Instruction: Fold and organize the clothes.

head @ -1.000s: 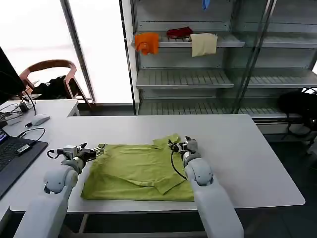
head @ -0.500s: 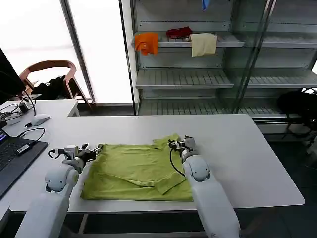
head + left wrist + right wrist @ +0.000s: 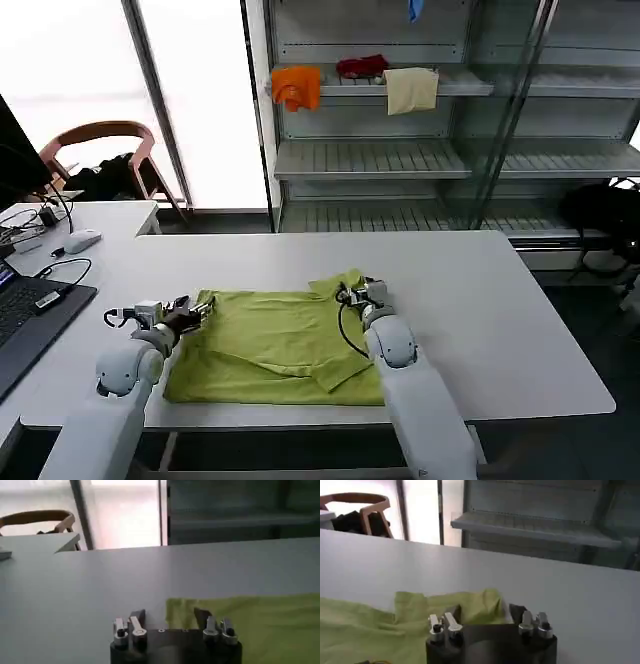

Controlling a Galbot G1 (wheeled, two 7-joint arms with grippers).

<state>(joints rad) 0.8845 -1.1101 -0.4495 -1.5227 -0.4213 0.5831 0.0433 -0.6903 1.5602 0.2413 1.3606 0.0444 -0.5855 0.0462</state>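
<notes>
Left gripper (image 3: 202, 306): jaws spread apart, nothing pinched between them; sits low at the far-left corner of the T-shirt. In the left wrist view its two dark fingers (image 3: 138, 616) stand apart, one on bare tabletop, the other at the cloth's edge.
Right gripper (image 3: 343, 293): jaws parted, holding nothing; sits at the far-right part of the shirt, beside the raised sleeve. In the right wrist view the dark fingers (image 3: 517, 611) straddle the cloth's edge.
Gripper build: black block bodies, bright metal screw posts on top; white rounded arm shells behind; a black cable loops along the right arm.
T-shirt (image 3: 275, 345): lime yellow-green, soft matte cotton, lying flat and partly folded on the near middle of the table. Roughly rectangular outline; one flap folded over at the near right, forming a diagonal ridge; one sleeve (image 3: 340, 282) sticks up at the far right. Gentle wrinkles across the surface.
Table (image 3: 500, 320): white, smooth, matte, with rounded corners.
Side desk, left: laptop (image 3: 25, 310), computer mouse (image 3: 80, 240), tangled cables.
Room behind: metal rack with slatted shelves (image 3: 370, 158); on an upper shelf an orange garment (image 3: 297, 85), a dark red garment (image 3: 362, 66) and a cream garment (image 3: 411, 88) hanging over the edge. Wooden chair (image 3: 98, 150) beside a bright window.
</notes>
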